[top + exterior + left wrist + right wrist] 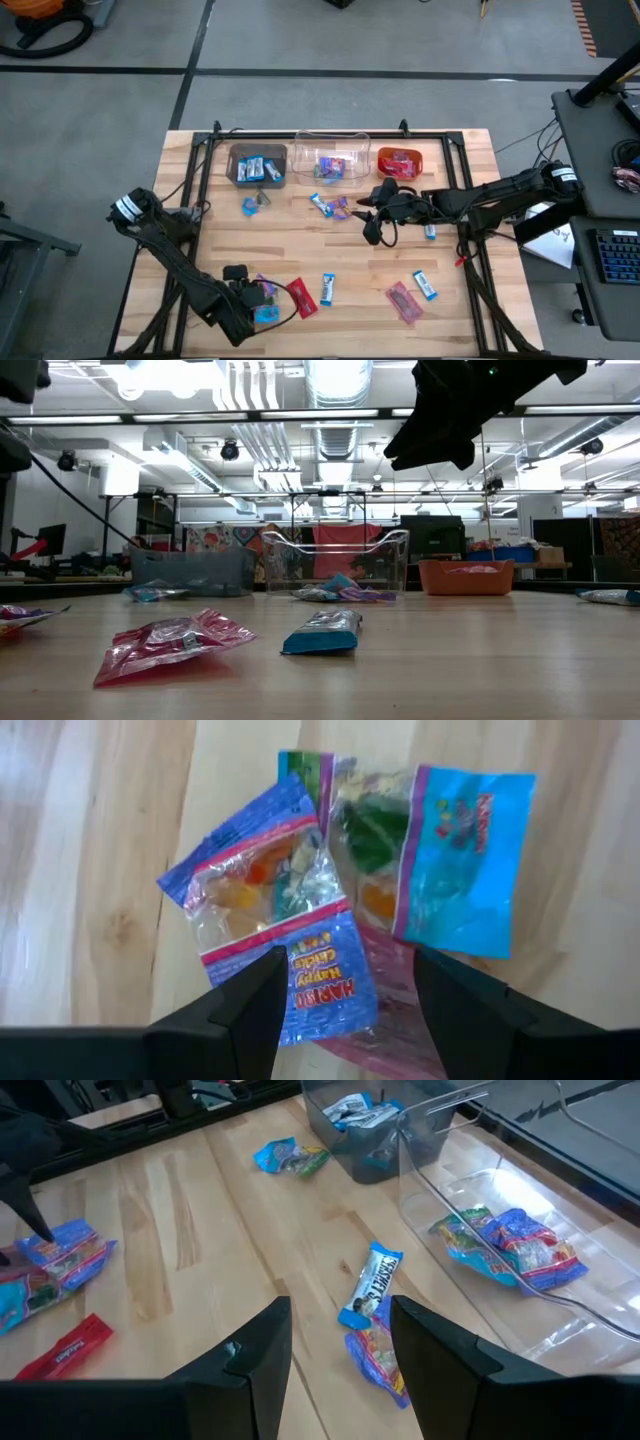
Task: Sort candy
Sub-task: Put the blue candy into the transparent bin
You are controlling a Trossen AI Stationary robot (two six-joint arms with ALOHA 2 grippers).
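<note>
My left gripper (262,300) is down at the near edge of the table (340,255), fingers (250,1010) spread apart with nothing in them, sitting right over a little pile of purple-and-blue gummy bags (300,920). A red candy (301,297) lies just beside it and a blue-and-white bar (327,288) a bit further out.

My right gripper (372,228) is stretched out over the middle of the table, up off the wood. Its fingers (250,1360) stand partly apart and they're empty; just ahead of them are a blue-and-white bar (373,1285) and a purple bag (378,1355), touching each other.

Beyond that, the far edge has the bins: a dark grey bin (258,166) and a clear bin (331,160), both with candy inside, then an orange bin (400,163). Wood-plank tabletop, and behind it a big workshop with ceiling ducts and strip lights.
</note>
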